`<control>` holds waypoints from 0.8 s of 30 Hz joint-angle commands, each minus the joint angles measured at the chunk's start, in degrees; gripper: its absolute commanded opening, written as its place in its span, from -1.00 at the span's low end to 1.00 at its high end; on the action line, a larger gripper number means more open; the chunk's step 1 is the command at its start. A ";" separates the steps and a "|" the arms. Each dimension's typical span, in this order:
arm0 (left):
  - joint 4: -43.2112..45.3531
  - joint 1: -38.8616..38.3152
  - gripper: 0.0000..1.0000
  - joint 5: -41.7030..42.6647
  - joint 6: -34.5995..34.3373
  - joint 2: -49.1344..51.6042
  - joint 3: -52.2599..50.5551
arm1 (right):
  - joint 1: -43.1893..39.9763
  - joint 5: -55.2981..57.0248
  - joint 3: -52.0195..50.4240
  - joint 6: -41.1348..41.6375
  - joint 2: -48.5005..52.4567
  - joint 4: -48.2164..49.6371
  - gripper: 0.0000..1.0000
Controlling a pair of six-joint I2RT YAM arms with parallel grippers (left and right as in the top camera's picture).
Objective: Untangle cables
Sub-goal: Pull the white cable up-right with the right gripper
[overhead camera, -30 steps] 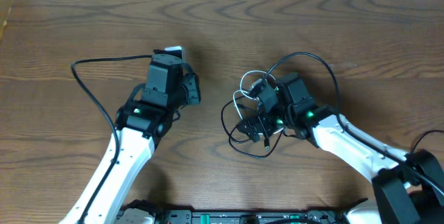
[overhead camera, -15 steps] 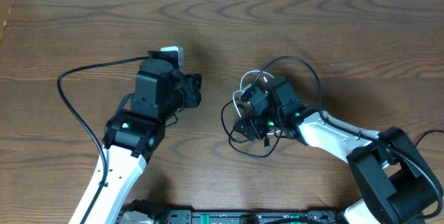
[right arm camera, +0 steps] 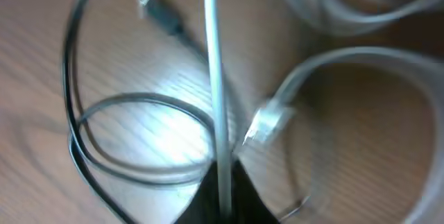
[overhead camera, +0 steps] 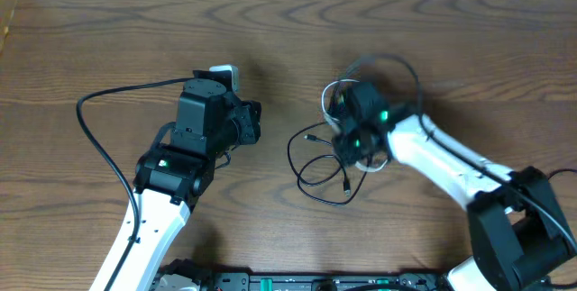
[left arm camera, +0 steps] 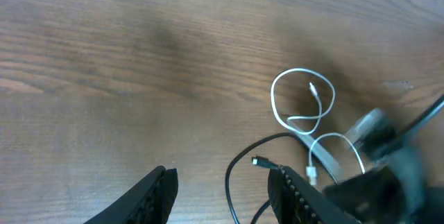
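Tightly, right pincer [right arm camera: 220, 200] clamps white cable [right arm camera: 211, 64]; black cable [right arm camera: 68, 71] loops beside.

I have the white cable [right arm camera: 214, 57] pinched and drawn straight; the black cable [right arm camera: 139, 98] lies in loose loops beneath it.

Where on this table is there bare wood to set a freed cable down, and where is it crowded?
Free: the far strip of table beyond both pincers, end to end. A narrow gap lies between the left pincer, open and empty, and the black cable. Crowded: the loops around the right pincer, shut on the white cable.
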 commanded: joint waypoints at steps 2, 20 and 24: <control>-0.50 0.24 -0.04 0.72 -0.48 -0.57 0.87 | -1.60 13.09 16.15 0.11 -1.68 -10.32 -0.98; -1.05 0.24 -0.04 0.72 -0.48 -0.46 0.35 | -21.46 18.88 64.15 1.46 -1.77 -41.05 -0.99; -0.26 0.24 -0.03 0.72 -0.48 -0.46 0.35 | -26.32 17.99 72.96 1.81 -1.77 -45.88 -0.99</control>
